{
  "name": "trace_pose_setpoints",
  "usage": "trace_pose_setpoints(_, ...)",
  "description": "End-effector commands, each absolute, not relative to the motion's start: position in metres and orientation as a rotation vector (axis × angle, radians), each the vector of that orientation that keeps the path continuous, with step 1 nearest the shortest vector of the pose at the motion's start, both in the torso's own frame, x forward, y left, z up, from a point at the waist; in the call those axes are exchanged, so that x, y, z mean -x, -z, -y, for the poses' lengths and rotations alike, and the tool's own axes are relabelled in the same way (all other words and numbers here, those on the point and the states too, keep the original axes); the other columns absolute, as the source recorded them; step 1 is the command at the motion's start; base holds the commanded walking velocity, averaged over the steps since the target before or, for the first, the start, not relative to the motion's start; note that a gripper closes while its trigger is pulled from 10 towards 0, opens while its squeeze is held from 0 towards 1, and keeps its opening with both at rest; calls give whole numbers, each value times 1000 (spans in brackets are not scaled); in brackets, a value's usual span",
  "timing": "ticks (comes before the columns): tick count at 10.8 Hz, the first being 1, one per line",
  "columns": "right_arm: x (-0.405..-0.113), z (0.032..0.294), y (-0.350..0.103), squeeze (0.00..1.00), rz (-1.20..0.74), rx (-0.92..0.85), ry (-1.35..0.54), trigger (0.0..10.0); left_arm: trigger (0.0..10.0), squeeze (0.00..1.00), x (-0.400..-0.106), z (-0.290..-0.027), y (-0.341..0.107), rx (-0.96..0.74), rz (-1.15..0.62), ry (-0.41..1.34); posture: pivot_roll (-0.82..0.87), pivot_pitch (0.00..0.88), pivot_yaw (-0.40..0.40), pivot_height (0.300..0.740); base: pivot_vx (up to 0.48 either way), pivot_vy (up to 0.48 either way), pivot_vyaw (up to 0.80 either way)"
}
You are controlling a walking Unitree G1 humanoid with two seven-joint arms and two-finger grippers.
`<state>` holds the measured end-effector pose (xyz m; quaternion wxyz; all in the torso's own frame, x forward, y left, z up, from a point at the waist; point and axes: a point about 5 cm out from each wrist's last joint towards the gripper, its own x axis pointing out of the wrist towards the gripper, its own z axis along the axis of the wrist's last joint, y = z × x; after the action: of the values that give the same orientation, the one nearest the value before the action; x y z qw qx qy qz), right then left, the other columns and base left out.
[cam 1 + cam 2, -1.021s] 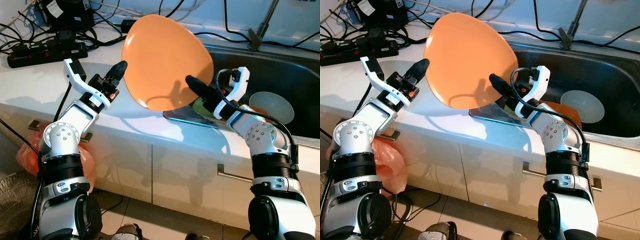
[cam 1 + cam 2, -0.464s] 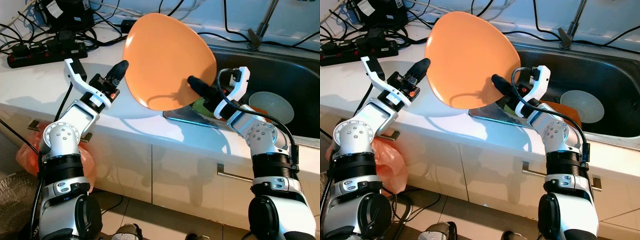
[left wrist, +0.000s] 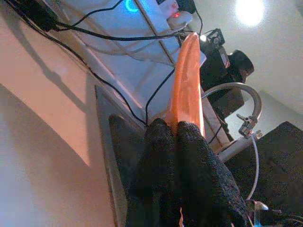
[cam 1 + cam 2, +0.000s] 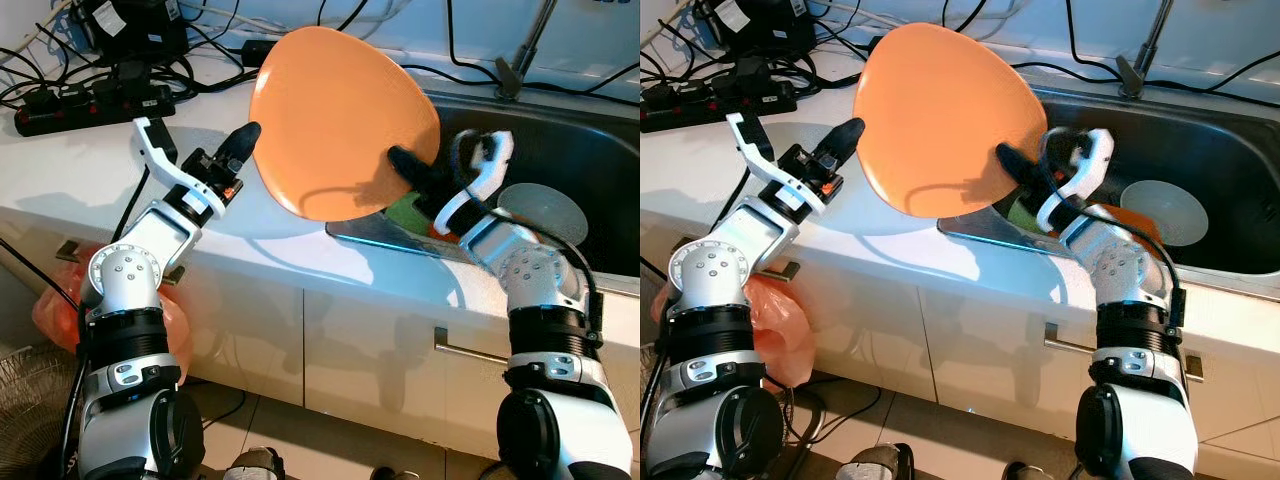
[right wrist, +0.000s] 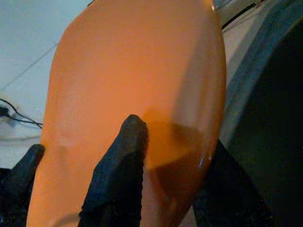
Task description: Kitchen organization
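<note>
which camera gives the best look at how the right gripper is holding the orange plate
The right wrist view: the orange plate sits between the right gripper fingers, one black finger across its face, the other behind the rim. Both eye views show the plate upright over the counter edge, gripped from each side. The left wrist view shows it edge-on beyond the left gripper.

plate: big round orange plate (image 4: pixel 340 120) upper middle of the frame, held up tilted over the counter edge
left gripper (image 4: pixel 247 135): black fingers touching the plate's left rim
right gripper (image 4: pixel 408 165): pinching the plate's lower right edge
counter: white countertop (image 4: pixel 90 170) across the left
sink: steel sink basin (image 4: pixel 590 160) at right, with a pale round dish (image 4: pixel 545 215) inside
upper left: black power strip (image 4: pixel 90 105) and tangled cables
lower left: orange plastic bag (image 4: pixel 60 315)
</note>
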<state>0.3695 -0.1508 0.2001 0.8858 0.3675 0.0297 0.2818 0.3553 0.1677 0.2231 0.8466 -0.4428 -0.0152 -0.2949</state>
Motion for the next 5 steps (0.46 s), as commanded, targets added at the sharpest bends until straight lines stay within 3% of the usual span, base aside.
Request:
trace_pose_setpoints(1,-371,152,-203,0,-71,-759,-563,0,0,0,-355,-162,-231,928,53,668,134,88,-5,740,0,0,0)
trace_pose_setpoints(5,-371,157,-215,0,-18,-792,-573,0,0,0,-356,-152,-221,899,0,666,130,85,-7,740,0,0,0)
